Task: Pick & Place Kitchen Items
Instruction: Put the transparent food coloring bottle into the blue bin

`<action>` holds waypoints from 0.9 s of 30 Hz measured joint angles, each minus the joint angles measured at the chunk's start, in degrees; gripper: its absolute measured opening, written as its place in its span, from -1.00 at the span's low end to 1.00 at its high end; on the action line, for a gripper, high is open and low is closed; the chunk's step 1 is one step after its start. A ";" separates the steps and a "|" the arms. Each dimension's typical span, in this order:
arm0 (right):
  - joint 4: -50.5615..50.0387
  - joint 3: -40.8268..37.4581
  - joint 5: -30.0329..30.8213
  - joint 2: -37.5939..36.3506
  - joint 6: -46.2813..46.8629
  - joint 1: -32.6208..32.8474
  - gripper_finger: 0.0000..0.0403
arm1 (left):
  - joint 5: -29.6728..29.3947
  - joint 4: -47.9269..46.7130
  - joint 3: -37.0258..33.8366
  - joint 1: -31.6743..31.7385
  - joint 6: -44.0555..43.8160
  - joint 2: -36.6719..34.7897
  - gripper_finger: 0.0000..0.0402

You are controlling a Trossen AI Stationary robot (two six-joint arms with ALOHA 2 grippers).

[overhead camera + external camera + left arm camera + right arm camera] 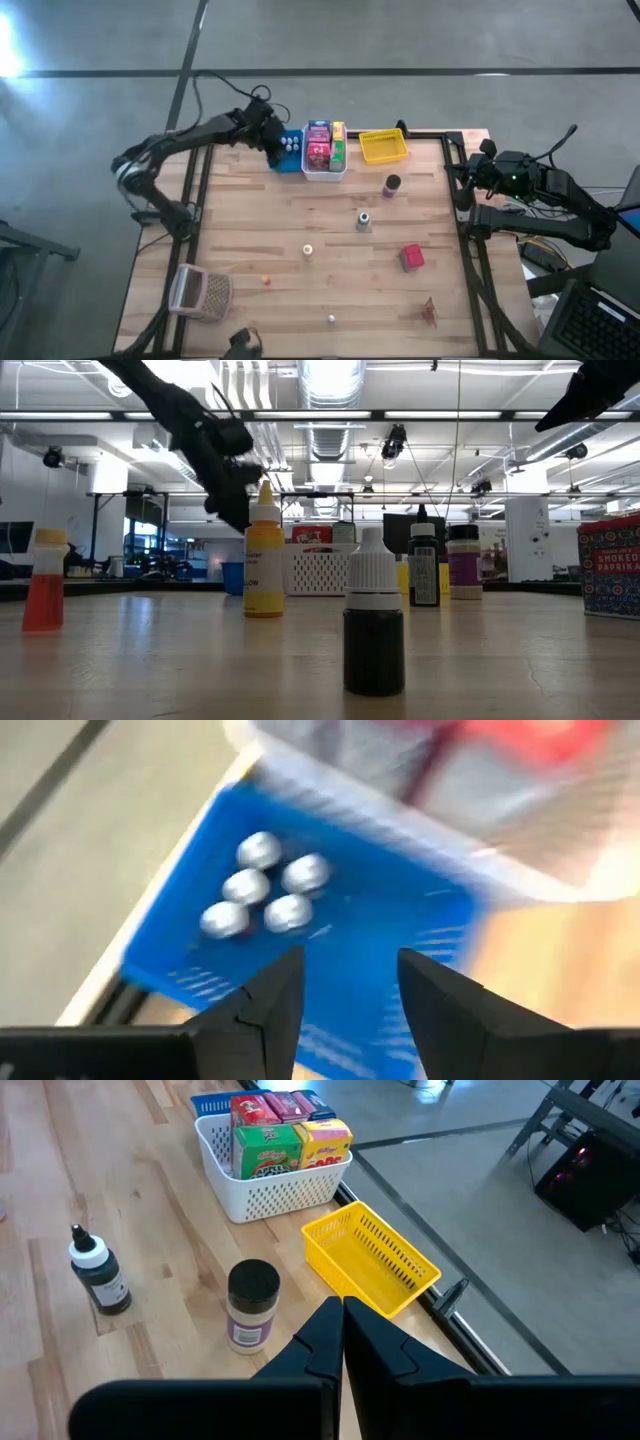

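The left gripper (pixel 272 143) hangs over the blue bin (pixel 289 160) at the far edge of the table (pixel 300 215). Its jaws are a little apart and hold nothing. 5 small white balls (pixel 262 885) lie close together in the blue bin, right under the fingers (pixel 270 1005).

Next to the blue bin sits the white bin (pixel 325 172). Inside it stand boxes (pixel 324 144) in pink, red, green and yellow. The yellow bin (pixel 384 147) is beside the white bin and looks bare inside.

The right gripper (pixel 466 178) waits off the table's right edge. Its jaws are closed and hold nothing.

More items are spread on the table. A jar (pixel 391 185) with a dark lid stands near the yellow bin. A little dark bottle (pixel 363 221) with a white cap stands near the middle. A red box (pixel 412 257) lies toward the right side. A small yellow bottle (pixel 308 251) stands left of the dark bottle. A tiny orange bottle (pixel 266 280) and a tiny dark bottle with a white cap (pixel 331 319) sit nearer the front edge. A small brown thing (pixel 429 311) lies near the front right corner; I cannot tell what it is. The pink basket (pixel 201 291) lies at the front left.
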 joint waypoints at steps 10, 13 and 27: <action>0.02 -0.01 -0.02 0.01 0.11 -0.01 -0.96 | 13.65 0.41 -13.26 -13.95 0.14 -23.30 -0.18; 0.00 -0.02 -0.02 0.00 0.01 0.01 -0.96 | 13.71 0.82 -17.47 -22.48 1.10 -29.74 -0.18; 0.02 0.00 -0.02 0.00 0.11 0.01 -0.96 | -7.35 18.98 -30.26 -67.37 -5.18 -38.26 -0.18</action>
